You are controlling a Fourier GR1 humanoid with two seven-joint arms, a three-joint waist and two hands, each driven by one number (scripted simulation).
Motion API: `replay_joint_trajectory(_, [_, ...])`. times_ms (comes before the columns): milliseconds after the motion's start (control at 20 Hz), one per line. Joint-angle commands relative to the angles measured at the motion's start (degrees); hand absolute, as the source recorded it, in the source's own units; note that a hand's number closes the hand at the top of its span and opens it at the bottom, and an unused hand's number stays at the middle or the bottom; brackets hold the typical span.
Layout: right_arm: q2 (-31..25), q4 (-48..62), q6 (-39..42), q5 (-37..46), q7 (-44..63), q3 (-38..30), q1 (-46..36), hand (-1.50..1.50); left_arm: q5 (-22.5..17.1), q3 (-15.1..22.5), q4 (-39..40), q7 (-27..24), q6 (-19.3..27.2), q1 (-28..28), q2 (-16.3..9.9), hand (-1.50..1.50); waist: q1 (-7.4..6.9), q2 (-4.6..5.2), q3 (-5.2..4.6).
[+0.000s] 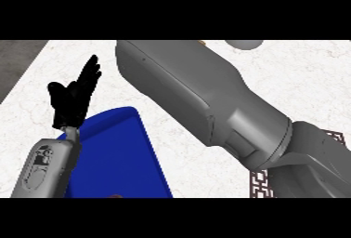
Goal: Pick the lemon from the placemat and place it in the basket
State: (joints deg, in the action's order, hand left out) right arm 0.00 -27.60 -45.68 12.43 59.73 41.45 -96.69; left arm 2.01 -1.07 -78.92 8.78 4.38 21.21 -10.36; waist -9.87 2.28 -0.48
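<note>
Mostly right forearm (205,107) filling view, its hand hidden, left hand (74,95) open above blue tray (126,153)

Left hand (74,95) black, slim fingers and thumb, on a light grey forearm (47,168) with rounded casing, dark inset markings and a thin dark seam below the wrist. Right forearm (205,102), right of the left hand, darker grey: bulky smooth shell, stepped panel lines, one small dot.
</note>
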Motion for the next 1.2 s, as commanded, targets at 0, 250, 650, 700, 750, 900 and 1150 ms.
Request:
replay_joint_trajectory(0, [0.0, 0.85, -1.4, -2.32, 0.17, 0.87, 1.23, 1.5, -0.44, -0.91, 0.52, 0.06, -0.52, 0.43, -0.86, 0.0, 0.0, 0.19, 0.02])
replay_joint_trajectory(250, [0.0, 0.52, -2.18, -6.37, -4.47, -1.38, 2.4, 1.5, -0.4, -1.39, -0.73, 1.27, 0.01, 0.97, -1.2, 0.0, 1.05, -0.13, 0.18])
replay_joint_trajectory(650, [0.0, 9.92, 18.48, 7.02, -12.13, 15.91, -2.31, 1.5, 0.33, -1.08, -0.52, 0.62, 0.93, 0.09, -0.53, 0.0, 2.31, -0.37, 0.03])
replay_joint_trajectory(700, [0.0, 10.33, 20.36, 7.77, -11.56, 17.03, -3.18, 1.5, 0.21, -1.2, 0.17, -0.16, 0.67, -1.1, -0.5, 0.0, 2.34, -0.46, 0.0])
replay_joint_trajectory(750, [0.0, 11.65, 19.51, 8.03, -12.52, 17.04, -2.88, 1.5, 0.27, -0.48, -0.56, 0.35, 1.01, -1.61, 0.46, 0.0, 1.75, -0.15, 0.04])
replay_joint_trajectory(900, [0.01, 11.04, 23.16, 7.87, -12.1, 17.56, -4.44, 1.5, -0.04, -0.64, -1.55, 0.99, 0.61, -0.77, 0.06, 0.0, 1.8, -0.41, 0.09])
replay_joint_trajectory(1150, [0.0, 13.13, 22.7, 7.47, -12.8, 16.89, -3.98, 1.5, -0.61, -0.76, -2.83, 1.23, -0.26, -1.64, -0.42, 0.0, 1.21, -0.04, 0.1])
